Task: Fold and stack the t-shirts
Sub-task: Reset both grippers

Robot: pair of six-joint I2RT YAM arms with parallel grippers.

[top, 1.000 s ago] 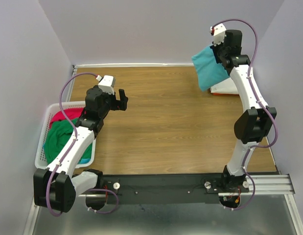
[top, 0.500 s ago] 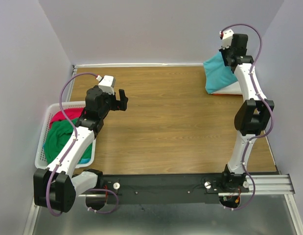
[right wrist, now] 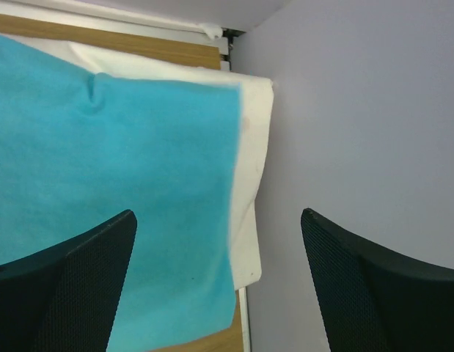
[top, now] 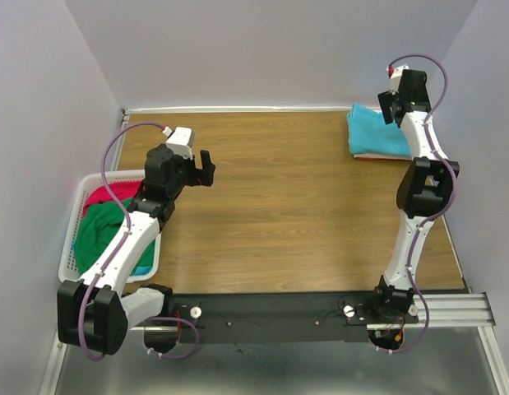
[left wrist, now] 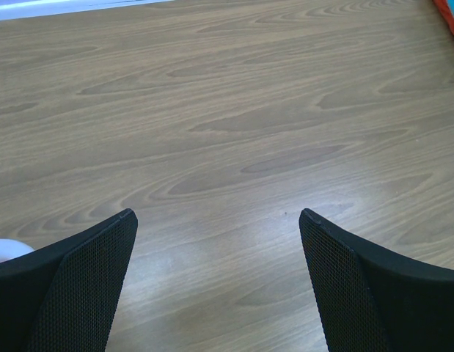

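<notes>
The right arm (top: pixel 418 164) is stretched to the far corner, the right hand (right wrist: pixel 217 214) spread wide above the turquoise t-shirt (top: pixel 377 132); the left hand (left wrist: pixel 215 214) is held wide over the counter (top: pixel 295 189).

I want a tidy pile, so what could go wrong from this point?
1. The turquoise tee lies offset on the cream-white tee, whose edge sticks out toward the wall. Later shirts may stack crooked.
2. The open right gripper hangs right over the pile, so pulling back low could snag the top shirt and drag it out of its fold.
</notes>
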